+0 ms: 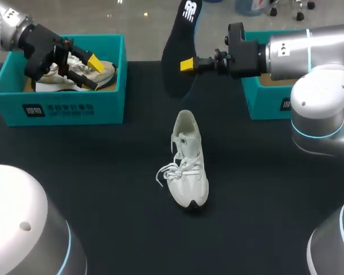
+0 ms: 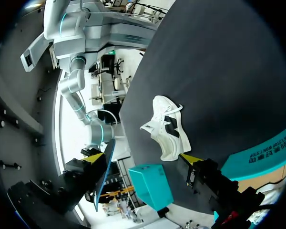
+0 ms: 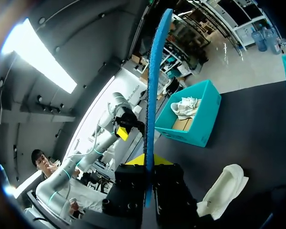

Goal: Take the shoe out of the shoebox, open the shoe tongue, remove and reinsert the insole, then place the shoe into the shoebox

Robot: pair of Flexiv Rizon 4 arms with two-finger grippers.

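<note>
Black matte tabletop (image 1: 103,172). At centre: white shoe (image 1: 187,166), upright on sole, toe to 6 o'clock, laces loose. At 10 o'clock: teal shoebox (image 1: 63,106), second shoe (image 1: 74,80) inside; left gripper (image 1: 93,73) over it, fingers spread wide, gripping nothing. At 2 o'clock: second teal box (image 1: 266,102). At 12 o'clock: dark insole (image 1: 180,46), raised off table, pinched by right gripper (image 1: 187,65).

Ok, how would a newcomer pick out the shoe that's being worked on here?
Start from the black table, between the left box and the right box, both teal. The shoe lies alone near the middle, white with loose laces. The other shoe sits inside the left box, and the dark insole is up in the right gripper.
</note>
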